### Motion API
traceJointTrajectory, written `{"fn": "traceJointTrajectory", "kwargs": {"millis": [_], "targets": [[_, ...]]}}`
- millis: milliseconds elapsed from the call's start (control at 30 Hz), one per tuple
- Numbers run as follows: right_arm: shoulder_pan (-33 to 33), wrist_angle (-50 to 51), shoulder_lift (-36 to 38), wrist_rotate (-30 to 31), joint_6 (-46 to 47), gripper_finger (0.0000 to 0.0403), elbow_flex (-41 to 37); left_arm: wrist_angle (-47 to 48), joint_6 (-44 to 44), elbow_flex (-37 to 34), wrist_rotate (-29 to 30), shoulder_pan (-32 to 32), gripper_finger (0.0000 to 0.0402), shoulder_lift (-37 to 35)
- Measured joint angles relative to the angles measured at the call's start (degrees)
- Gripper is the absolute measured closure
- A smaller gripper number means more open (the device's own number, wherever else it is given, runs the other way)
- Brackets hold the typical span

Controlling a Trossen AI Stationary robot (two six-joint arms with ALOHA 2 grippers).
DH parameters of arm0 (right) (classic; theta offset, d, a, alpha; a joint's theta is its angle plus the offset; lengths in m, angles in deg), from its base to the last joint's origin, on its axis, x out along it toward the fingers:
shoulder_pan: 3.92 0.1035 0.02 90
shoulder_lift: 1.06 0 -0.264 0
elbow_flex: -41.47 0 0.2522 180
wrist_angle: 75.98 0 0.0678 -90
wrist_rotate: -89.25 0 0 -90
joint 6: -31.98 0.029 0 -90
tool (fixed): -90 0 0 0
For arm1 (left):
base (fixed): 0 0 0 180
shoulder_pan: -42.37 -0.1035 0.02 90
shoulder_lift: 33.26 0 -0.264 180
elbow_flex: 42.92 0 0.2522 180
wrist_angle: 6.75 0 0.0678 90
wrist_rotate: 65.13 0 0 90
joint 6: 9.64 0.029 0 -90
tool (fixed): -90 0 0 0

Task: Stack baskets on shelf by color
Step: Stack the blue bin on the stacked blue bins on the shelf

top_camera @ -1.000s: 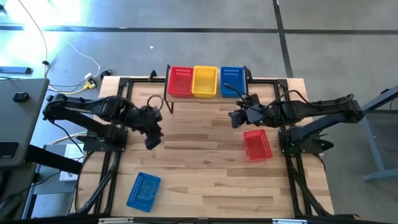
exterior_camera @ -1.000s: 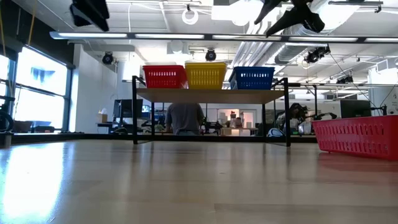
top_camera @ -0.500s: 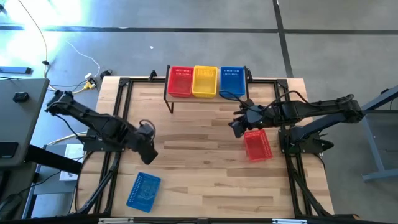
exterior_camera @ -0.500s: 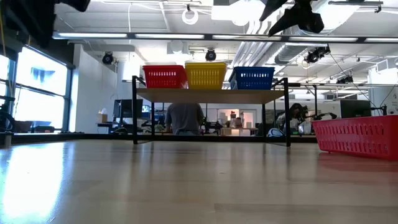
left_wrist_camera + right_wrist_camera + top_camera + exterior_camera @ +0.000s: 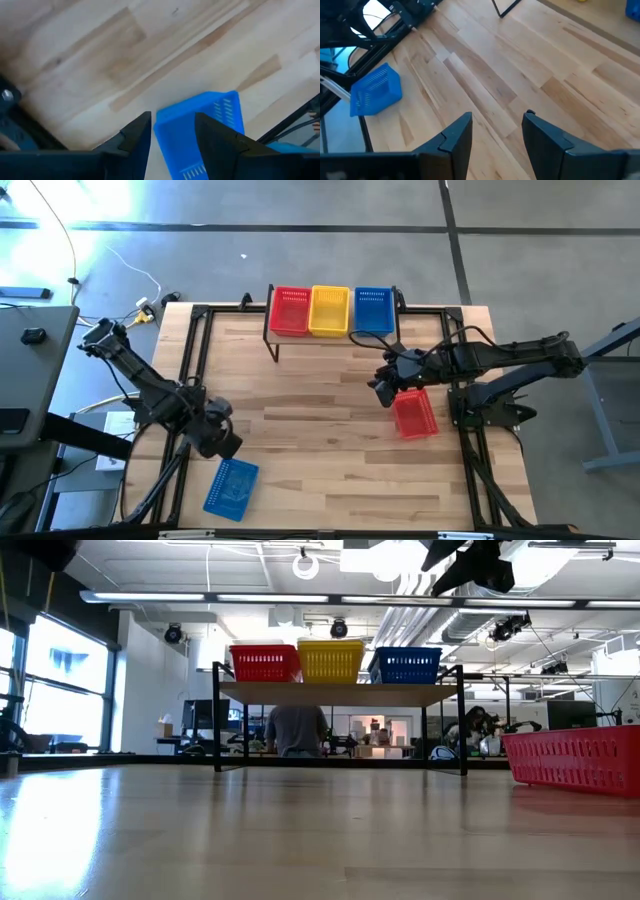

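Three baskets, red [image 5: 290, 310], yellow [image 5: 330, 310] and blue [image 5: 373, 310], stand in a row on the shelf [image 5: 340, 693] at the table's far edge. A loose blue basket [image 5: 232, 486] lies on the table near the front left, its open side up; it also shows in the left wrist view [image 5: 220, 115]. A loose red basket [image 5: 413, 413] rests on the table at the right. My left gripper [image 5: 172, 131] hangs open above the table, just beyond the loose blue basket's far end. My right gripper [image 5: 495, 132] is open in the air beside the red basket's far left corner.
Black frame rails [image 5: 190, 370] run along the table's left and right sides. The shelf's thin black legs [image 5: 216, 720] stand on the far part of the table. A wide stretch of bare wood [image 5: 320, 440] lies between the two loose baskets. A person sits beyond the table [image 5: 296, 728].
My left gripper has swung from the table's left middle toward the near left corner and come down, rolling as it went, until it hangs just above the loose blue basket. My right gripper has stayed in place but turned, now tipping toward the red basket. No basket has moved.
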State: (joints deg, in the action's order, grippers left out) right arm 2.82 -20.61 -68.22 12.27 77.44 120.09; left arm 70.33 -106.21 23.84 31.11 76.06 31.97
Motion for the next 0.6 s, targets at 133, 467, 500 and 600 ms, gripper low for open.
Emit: {"fn": "traceJointTrajectory", "kwargs": {"millis": [133, 467, 500, 600], "targets": [[0.0, 0.4, 0.0, 0.0, -0.5, 0.0246, 0.0, -0.4, -6.4, -0.8, -0.7, 3.6, 0.0261, 0.9], [0.0, 2.4, 0.0, 0.0, -0.6, 0.0246, 0.0, -2.7, -17.2, -0.8, -5.0, 10.2, 0.0261, 7.9], [0.0, 2.4, 0.0, 0.0, -0.6, 0.0246, 0.0, -3.6, -17.6, -0.8, -5.4, 10.6, 0.0261, 8.6], [0.0, 2.4, 0.0, 0.0, -0.6, 0.0246, 0.0, -6.2, -17.9, -0.8, -5.9, 11.1, 0.0261, 11.0]]}}
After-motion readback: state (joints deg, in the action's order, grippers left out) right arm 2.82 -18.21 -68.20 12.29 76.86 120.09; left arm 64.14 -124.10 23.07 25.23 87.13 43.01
